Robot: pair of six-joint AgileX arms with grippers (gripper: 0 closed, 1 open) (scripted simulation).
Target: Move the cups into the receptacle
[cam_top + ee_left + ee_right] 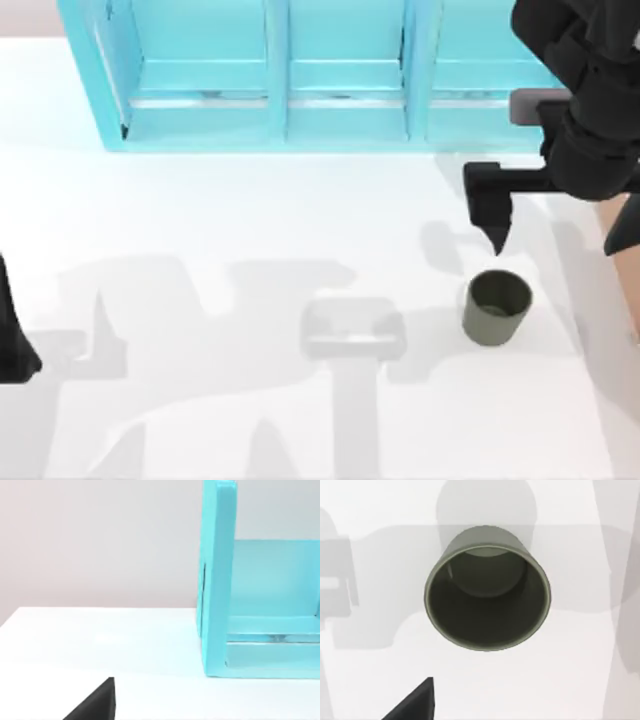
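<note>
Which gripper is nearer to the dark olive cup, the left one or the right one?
The right. The right gripper hangs just above the olive cup, toward the shelf side, at the table's right. The left arm sits far away at the table's left edge.

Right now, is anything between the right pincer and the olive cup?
Nothing visible. The right pincer hangs just above the upright olive cup, with only bare table around it. The right wrist view looks straight into the cup's empty mouth.
</note>
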